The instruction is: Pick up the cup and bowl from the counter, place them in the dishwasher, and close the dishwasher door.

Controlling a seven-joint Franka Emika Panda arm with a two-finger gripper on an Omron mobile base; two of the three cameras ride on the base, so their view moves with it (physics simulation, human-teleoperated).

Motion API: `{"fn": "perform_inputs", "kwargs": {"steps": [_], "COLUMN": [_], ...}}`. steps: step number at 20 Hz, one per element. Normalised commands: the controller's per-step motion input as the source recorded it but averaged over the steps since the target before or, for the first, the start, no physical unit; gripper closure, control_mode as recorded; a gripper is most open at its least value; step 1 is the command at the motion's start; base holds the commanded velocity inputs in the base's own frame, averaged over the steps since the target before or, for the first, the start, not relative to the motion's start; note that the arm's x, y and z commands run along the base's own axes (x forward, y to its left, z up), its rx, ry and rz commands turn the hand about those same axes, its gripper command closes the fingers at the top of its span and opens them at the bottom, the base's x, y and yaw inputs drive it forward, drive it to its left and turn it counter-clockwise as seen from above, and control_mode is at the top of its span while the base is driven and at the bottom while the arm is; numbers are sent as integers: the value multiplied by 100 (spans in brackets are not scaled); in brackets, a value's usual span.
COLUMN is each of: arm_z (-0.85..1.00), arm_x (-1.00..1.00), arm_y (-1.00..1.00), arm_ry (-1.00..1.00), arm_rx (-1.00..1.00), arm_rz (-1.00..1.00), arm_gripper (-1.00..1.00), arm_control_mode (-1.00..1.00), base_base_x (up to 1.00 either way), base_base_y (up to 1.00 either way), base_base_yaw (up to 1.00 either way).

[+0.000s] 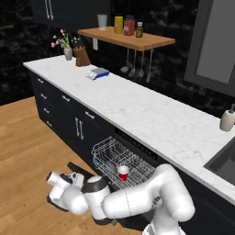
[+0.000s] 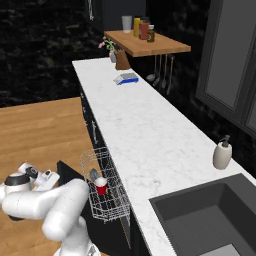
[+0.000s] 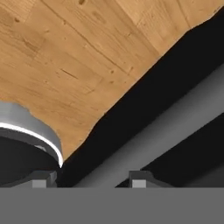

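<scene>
The hand [image 1: 78, 176] hangs low over the wooden floor [image 3: 65, 57], right at the dishwasher door [image 3: 175, 87], which lies dropped open. Its two fingertips [image 3: 139, 180] stand on either side of the door's silver bar handle [image 3: 144, 144]; whether they press on it, I cannot tell. Just beyond the hand, the white wire rack [image 1: 110, 153] is pulled out of the dishwasher [image 1: 137, 142]. The cup [image 1: 123, 173] stands upright in the rack, with the bowl [image 2: 93, 174] beside it. Above and past the hand runs the counter [image 1: 137, 105], and a soap bottle [image 1: 227, 119] stands far off at its sink [image 2: 210, 215] end.
</scene>
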Motion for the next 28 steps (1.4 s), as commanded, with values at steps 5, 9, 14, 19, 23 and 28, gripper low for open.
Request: {"fn": "perform_inputs", "kwargs": {"steps": [5,9,14,19,23,28], "arm_z": [-100,-100,-100,-100,-100,-100], "arm_x": [8,38,35,31,33,41], "arm_y": [-54,-51,-90,-95,-75,-41], "arm_ry": [-23,-25,-31,-34,-33,-31], "arm_rx": [-61,-68,-63,-65,-74,-82], "arm_rz": [-25,-24,-20,-19,-22,-30], "arm_gripper": [-100,-100,-100,-100,-100,-100], "arm_control_mode": [-100,-100,-100,-100,-100,-100], "base_base_x": [0,0,0,0,0,0], "base_base_y": [0,0,0,0,0,0], "base_base_yaw": [0,0,0,0,0,0]}}
